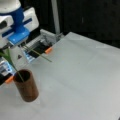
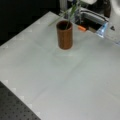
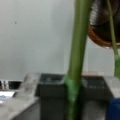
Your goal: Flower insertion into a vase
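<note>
Plain reddish-brown, wood-like cylindrical vase (image 1: 26, 86) standing upright on the pale grey table (image 1: 82, 82), near a front view's lower left; in a front view (image 2: 65, 34) toward the top centre, close to the table's far edge. Dark inside, mouth open upward.

White-and-blue Panda gripper (image 1: 18, 43) hanging above and slightly behind the vase, at a front view's upper left; out of frame in the front view with the vase at top centre. Thin green flower stem (image 1: 13, 65) running down from under the gripper, lower end already inside the vase mouth, touching or close to the near rim. A second, separate stem, held in the gripper, sticking out toward a front view's right. First stem (image 2: 70, 15) rising from the vase, tilted off upright.

In the wrist view, thick green stem (image 3: 77, 50) running up the middle, vase rim (image 3: 98, 40) at upper right, well beyond the fingers. Stem's long axis near vertical with a lean; vase off to one side of the tool.

Jaws shut on the second stem; it is clamped, not released.
</note>
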